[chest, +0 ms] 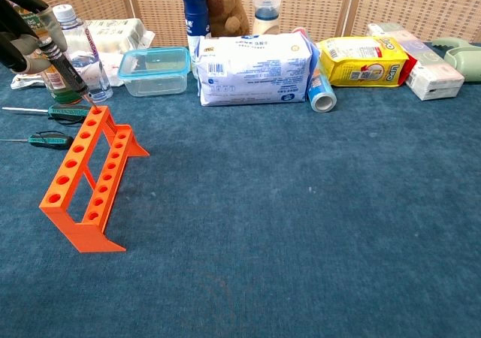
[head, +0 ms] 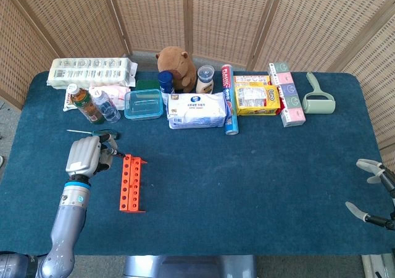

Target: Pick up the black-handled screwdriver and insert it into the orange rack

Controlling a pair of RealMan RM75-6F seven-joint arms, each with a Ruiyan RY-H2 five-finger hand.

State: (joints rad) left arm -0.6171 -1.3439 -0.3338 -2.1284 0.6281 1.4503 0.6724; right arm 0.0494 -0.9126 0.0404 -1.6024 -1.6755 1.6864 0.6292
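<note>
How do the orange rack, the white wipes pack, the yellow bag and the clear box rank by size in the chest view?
1. Orange rack, though it is nearest the camera.
2. White wipes pack.
3. Yellow bag and clear box look alike, so I do not rank them.

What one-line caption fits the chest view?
Left hand angles the black-handled screwdriver into the far end hole of the orange rack.
</note>
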